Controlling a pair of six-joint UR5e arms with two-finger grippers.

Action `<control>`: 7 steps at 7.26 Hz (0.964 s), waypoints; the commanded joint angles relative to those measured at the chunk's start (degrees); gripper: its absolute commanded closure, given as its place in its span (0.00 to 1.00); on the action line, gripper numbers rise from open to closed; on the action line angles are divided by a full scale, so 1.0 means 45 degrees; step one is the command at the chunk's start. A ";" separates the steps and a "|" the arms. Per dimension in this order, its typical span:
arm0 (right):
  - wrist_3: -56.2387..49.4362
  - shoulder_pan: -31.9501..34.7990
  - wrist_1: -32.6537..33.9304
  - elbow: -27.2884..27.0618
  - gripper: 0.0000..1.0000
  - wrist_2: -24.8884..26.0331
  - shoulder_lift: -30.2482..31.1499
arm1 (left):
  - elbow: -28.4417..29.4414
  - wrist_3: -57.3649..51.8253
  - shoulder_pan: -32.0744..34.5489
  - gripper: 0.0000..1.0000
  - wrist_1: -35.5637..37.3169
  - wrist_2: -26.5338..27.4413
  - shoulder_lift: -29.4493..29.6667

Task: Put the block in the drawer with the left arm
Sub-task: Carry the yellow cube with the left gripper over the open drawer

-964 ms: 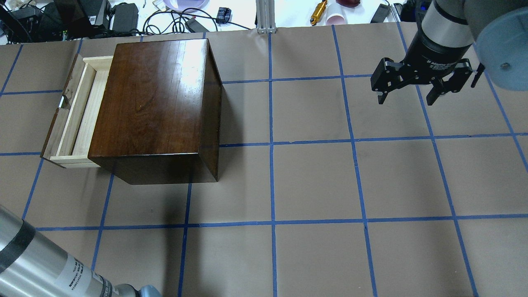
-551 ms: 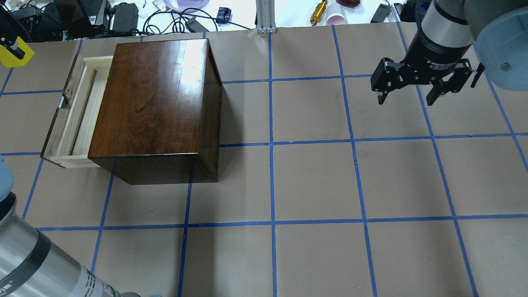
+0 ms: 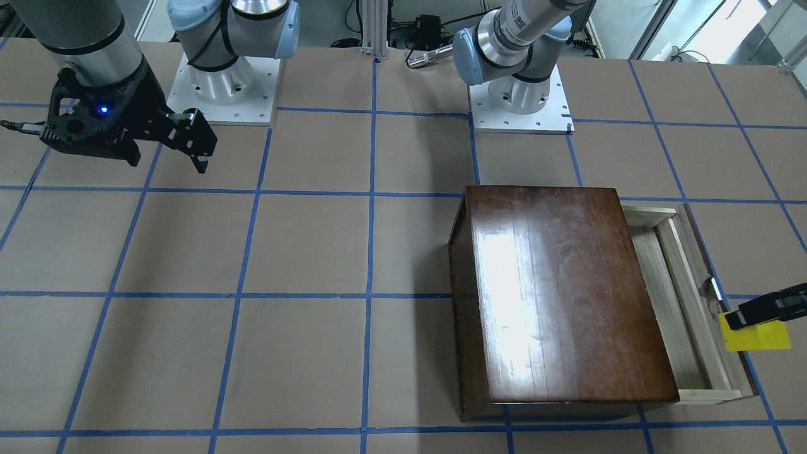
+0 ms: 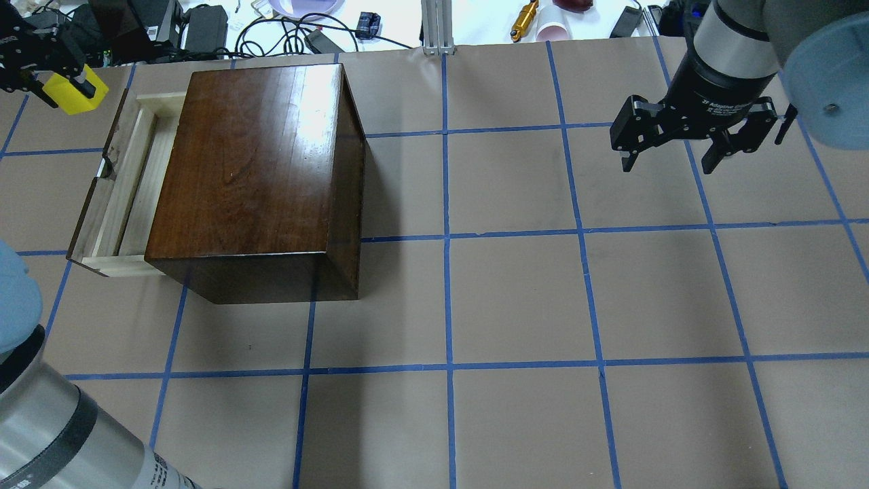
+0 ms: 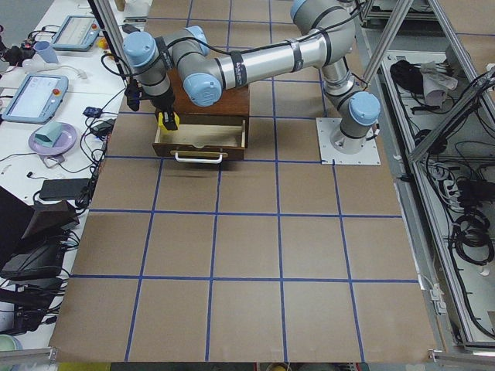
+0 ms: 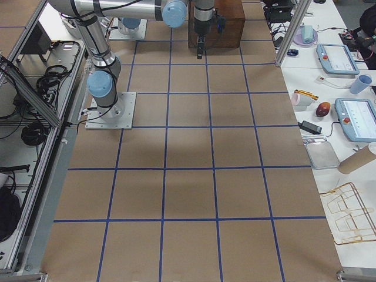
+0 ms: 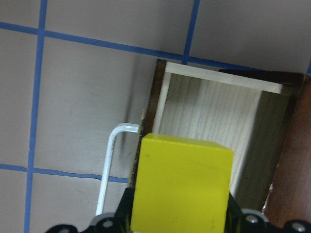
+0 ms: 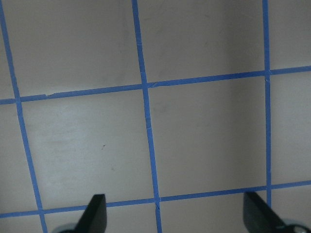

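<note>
The task is partway done. The yellow block (image 7: 181,187) is off the desk (image 4: 516,299) and clamped between the fingers of the left gripper (image 4: 60,87), held in the air beside the open drawer (image 4: 146,178). The drawer is pulled out of the dark wooden box (image 4: 251,163), and its pale floor looks bare. What is left, judging from this, is to bring the block fully over the opening, lower it and let go.

The right gripper (image 4: 669,163) hangs well apart on the other side of the desk, its fingers spread wide with nothing between them. Its own wrist camera shows only taped desk between the two tips.

The views disagree on how close the block is. The overhead and front-facing cameras put it just outside the drawer's dark front panel, toward one end. The left wrist camera looks straight down past the block and shows it over that panel's line, with the drawer floor ahead and the white wire handle (image 7: 109,165) to the side — detail no fixed camera gives. The exterior left view alone shows the block's height above the drawer, while the exterior right view hides the block behind the box.
</note>
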State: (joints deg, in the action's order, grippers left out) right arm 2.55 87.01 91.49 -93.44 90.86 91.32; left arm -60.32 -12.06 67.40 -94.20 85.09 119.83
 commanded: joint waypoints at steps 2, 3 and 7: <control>0.0000 0.0000 0.0000 -0.0017 0.00 0.0004 0.0000 | -0.1337 -0.0013 0.0141 1.00 0.0288 0.0094 -0.0534; 0.0000 0.0000 0.0000 0.0002 0.00 0.0004 0.0000 | -0.1670 -0.0190 0.0101 1.00 0.0307 0.0114 -0.0594; 0.0000 -0.0019 0.0000 0.0002 0.00 0.0004 0.0000 | -0.3115 -0.0503 -0.0094 1.00 0.1242 0.0192 -0.0555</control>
State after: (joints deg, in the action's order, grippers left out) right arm 2.55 87.00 91.50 -93.43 90.88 91.32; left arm -72.18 -14.00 67.18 -90.43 85.69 117.28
